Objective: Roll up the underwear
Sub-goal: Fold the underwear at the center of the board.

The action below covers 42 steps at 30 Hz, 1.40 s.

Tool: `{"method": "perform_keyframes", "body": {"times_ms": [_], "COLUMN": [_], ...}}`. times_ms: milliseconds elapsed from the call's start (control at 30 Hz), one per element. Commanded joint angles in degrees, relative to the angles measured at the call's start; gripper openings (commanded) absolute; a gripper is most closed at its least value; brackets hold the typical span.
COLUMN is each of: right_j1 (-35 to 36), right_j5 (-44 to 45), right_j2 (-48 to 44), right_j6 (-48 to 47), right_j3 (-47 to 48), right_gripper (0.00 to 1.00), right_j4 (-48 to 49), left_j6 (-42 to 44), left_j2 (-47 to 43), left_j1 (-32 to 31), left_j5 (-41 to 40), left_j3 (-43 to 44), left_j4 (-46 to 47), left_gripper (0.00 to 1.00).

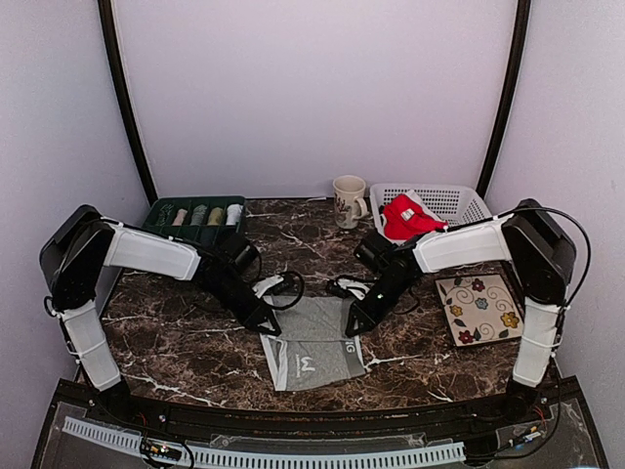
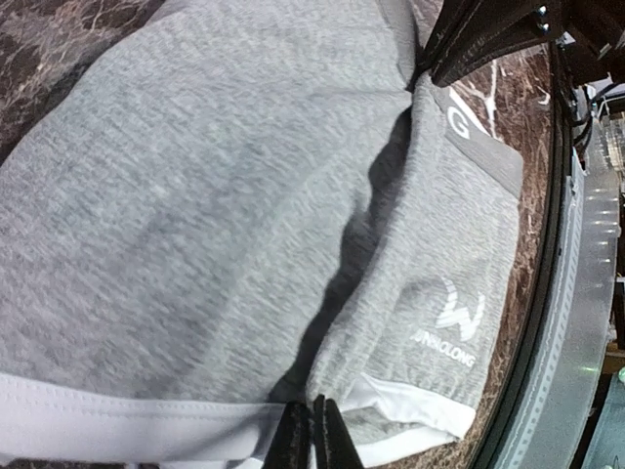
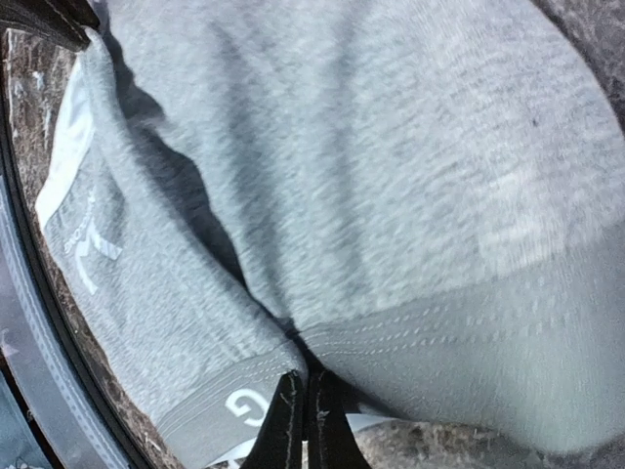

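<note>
Left wrist view crops grey underwear (image 2: 215, 215) pinched by left hand (image 2: 312, 415).

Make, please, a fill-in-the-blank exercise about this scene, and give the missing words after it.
1. The left gripper pinches the grey underwear at its white hem; the right gripper pinches its ___.
2. The red underwear lies in the basket, just right of the ___.
3. The mat lies on the robot's ___ side.
Missing words: waistband; mug; right.
</note>
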Motion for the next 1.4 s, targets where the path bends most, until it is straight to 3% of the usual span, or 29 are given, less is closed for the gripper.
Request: {"method": "perform_keyframes", "body": {"times_ms": [0, 167, 400, 833, 1067, 1367], "right_j1": [-0.15, -1.71, -2.53, -0.37, 1.25, 2.58], "right_j5": [-0.17, 0.87, 0.82, -0.45, -0.20, -0.75], "right_j2": [4.86, 6.96, 2.17, -6.02, -5.11, -2.74], "right_j6": [1.97, 2.15, 0.71, 0.58, 1.04, 0.01], "right_j3": [0.15, 4.66, 9.64, 3.55, -0.89, -0.78], "right_gripper": [0.00, 0.00, 0.00, 0.00, 0.00, 0.00], "right_j4": [4.27, 2.62, -2.77, -4.63, -2.49, -2.50], "left_j6": [-3.09, -2.30, 3.53, 4.46, -0.42, -2.18], "left_j2": [3.40, 6.62, 1.67, -11.66, -10.63, -7.79], "left_j1": [0.49, 2.47, 4.41, 2.38, -2.66, -3.15], "left_j5": [-4.53, -8.33, -5.92, -0.95, -1.40, -3.97], "left_j3": [1.59, 6.64, 10.44, 0.28, -4.81, -7.96], "left_j4": [3.76, 1.82, -2.43, -5.12, 0.15, 3.11], "left_gripper": [0.00, 0.00, 0.00, 0.00, 0.00, 0.00]}}
